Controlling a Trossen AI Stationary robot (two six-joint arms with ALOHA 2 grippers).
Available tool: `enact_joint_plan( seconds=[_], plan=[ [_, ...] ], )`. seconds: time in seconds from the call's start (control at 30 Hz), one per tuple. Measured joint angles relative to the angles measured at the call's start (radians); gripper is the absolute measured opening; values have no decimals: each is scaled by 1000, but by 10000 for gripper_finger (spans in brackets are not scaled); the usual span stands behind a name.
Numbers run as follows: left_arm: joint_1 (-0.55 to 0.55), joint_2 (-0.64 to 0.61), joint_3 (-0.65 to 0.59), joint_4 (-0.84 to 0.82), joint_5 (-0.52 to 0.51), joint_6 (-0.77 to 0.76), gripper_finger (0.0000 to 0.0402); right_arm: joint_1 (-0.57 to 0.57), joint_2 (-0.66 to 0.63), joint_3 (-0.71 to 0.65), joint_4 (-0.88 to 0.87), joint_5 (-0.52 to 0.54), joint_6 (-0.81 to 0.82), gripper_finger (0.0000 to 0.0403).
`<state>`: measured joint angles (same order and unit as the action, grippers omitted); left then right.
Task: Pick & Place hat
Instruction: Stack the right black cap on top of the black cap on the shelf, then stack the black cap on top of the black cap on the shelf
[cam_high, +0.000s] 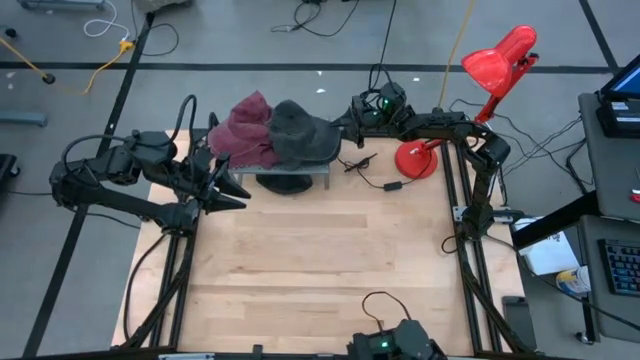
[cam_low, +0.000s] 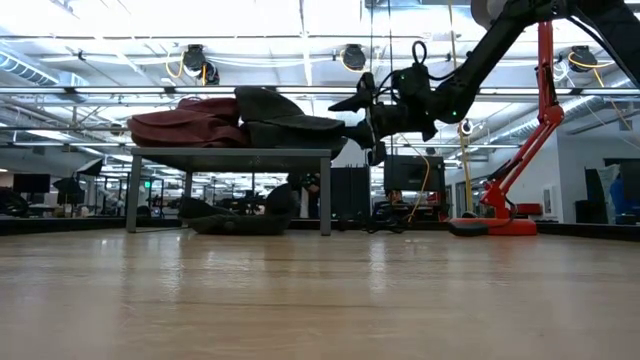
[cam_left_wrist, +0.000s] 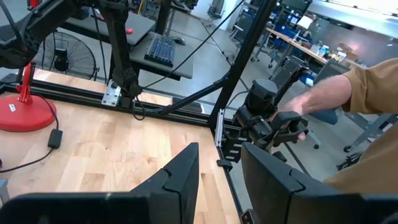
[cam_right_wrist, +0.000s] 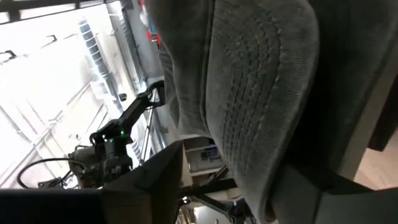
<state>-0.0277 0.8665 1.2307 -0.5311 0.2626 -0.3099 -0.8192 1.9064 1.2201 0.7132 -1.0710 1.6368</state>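
Table: pale wood top, bare across its near half; dark frame rails run down both sides
Left arm: reaches in from the table's left edge, held high over the wood
Right arm: comes from the far right corner and stretches leftward toward the shelf
Shelf: small grey stand at the table's far middle, on thin legs; in the low view its flat top sits raised above the wood
Red lamp: stands at the far right, round base on the table, shade tilted over the floor
Grey hat: lies on the shelf's right part, brim hanging past the shelf edge toward the right arm; the low view shows it flattened on top
Maroon hat: lies on the shelf's left part, touching the grey hat
Left gripper: just left of the shelf, near the front leg, holding nothing; jaws part-way apart, a clear gap between the two fingers
Right gripper: at the grey hat's right brim; jaws spread, the knitted cloth filling the gap between them in the right wrist view
Person's hand: beyond the table, gripping a dark handle
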Motion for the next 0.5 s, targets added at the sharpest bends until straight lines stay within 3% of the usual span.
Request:
enact_joint_plan(
  seconds=[0.27,0.5],
  plan=[
    [0,0,0,-14,0,-13,122,-14,-23,-1,-51,52,-18,227],
    [0,0,0,-23,0,-18,122,-56,-125,-2,-376,161,-264,215]
  ],
)
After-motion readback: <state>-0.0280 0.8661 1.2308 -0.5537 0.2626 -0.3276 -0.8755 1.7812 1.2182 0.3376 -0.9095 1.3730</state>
